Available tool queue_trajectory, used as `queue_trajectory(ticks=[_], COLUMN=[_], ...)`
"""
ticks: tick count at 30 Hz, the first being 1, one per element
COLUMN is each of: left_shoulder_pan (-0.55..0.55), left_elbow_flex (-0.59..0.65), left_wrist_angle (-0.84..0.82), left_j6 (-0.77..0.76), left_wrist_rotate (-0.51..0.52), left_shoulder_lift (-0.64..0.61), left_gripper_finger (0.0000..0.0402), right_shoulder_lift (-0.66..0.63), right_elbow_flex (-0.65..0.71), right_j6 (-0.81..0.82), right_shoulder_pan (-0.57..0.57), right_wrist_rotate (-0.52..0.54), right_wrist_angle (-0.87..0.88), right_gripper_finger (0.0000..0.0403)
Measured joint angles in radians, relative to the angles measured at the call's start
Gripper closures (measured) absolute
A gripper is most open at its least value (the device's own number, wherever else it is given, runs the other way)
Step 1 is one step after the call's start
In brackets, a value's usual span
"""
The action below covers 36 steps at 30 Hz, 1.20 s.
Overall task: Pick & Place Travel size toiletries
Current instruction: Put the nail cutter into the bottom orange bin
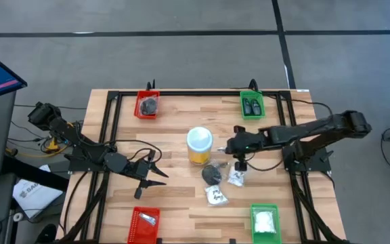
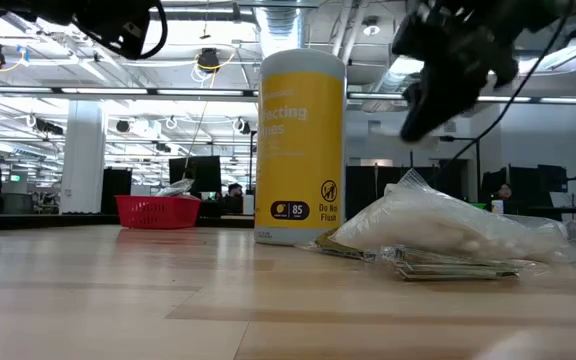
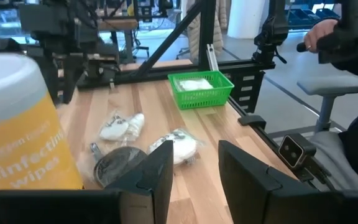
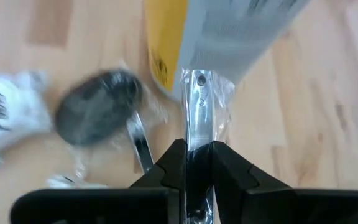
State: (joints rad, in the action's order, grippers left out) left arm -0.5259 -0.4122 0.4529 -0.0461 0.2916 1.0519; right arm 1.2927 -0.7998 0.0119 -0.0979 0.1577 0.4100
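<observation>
right tool (image 4: 190, 163) | pinching silvery strip (image 4: 199, 115) | strip's long axis runs along fingers

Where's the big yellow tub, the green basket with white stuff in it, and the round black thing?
yellow tub (image 1: 200, 146), high view, on its pale lid.
green basket (image 3: 205, 96), left wrist view, on its front wall.
black thing (image 4: 97, 113), right wrist view, on its middle.
</observation>
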Motion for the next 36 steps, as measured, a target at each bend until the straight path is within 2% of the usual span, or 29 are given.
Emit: queue_trajectory(ticks=[9, 17, 29, 36], left_shoulder_pan=[0.004, 0.053, 0.1, 0.152], left_elbow_flex=[0.0, 0.0, 0.0, 0.0], left_wrist_angle=[0.085, 0.132, 0.225, 0.274], left_j6=[0.049, 0.049, 0.049, 0.05], left_wrist_rotate=[0.004, 0.005, 0.005, 0.001], left_shoulder_lift=[0.0, 0.0, 0.0, 0.0], left_gripper_finger=[0.0284, 0.0284, 0.0284, 0.0284], right_shoulder_lift=[-0.153, -0.175, -0.057, 0.045], right_elbow_flex=[-0.002, -0.003, -0.007, -0.103], right_j6=[0.045, 0.034, -0.018, -0.055], right_shoulder_pan=[-0.069, -0.135, -0.153, -0.134], right_wrist_rotate=[0.0, 0.0, 0.0, 0.001], right_wrist_angle=[-0.131, -0.315, -0.613, -0.646], right_gripper_finger=[0.0363, 0.0363, 0.0363, 0.0363])
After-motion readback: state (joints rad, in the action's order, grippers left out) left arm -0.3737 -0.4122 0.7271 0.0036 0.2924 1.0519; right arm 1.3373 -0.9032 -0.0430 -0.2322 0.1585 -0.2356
